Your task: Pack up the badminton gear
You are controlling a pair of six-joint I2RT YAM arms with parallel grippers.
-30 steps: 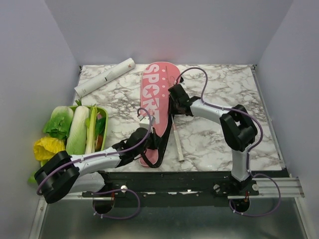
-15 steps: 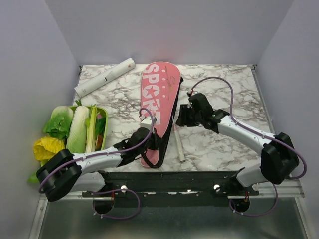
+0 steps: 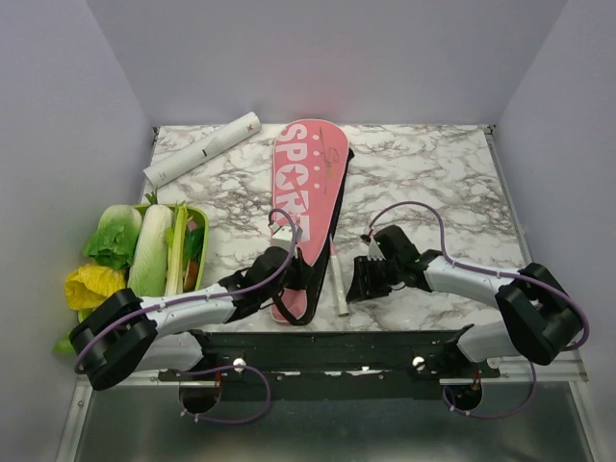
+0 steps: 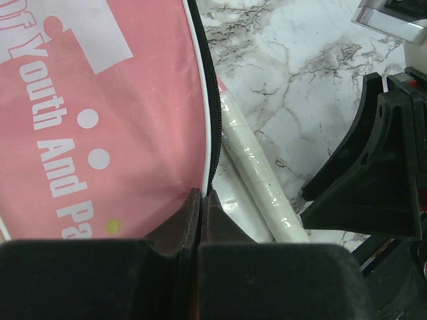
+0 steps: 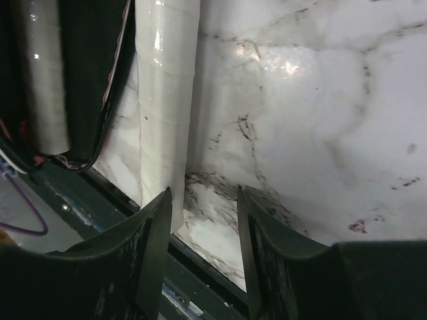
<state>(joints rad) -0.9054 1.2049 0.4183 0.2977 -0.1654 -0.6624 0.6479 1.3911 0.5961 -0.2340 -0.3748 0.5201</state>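
1. Swinging down from the upper half of the pink cover [image 3: 303,183], where it worked a second ago, the right gripper [image 3: 358,284] now sits low over the table [image 3: 433,183], just right of the cover's narrow near end.
2. Its fingers stand apart with nothing between them. In the right wrist view the butt of the pale racket handle [image 5: 167,100] lies just beside the left finger, not yet inside the gap.
3. That handle runs along the cover's right edge, resting on the marble beside the zip. Whether its frame already sits inside the cover cannot be told.
4. The left gripper [image 4: 200,200] is closed tight on the cover's zip edge at the near end. It has held there through the last second, and the cover has not shifted.
5. The move suggests the right arm has finished at the head end and is now going for the handle. The likely next step is to close on it or nudge it into the cover while the left arm pins the mouth.
6. The white tube [image 3: 202,147] lies well left of the cover's far end, still unpacked. The green tray [image 3: 202,252] sits left of the cover's near end and is no part of the job. No shuttlecocks show.
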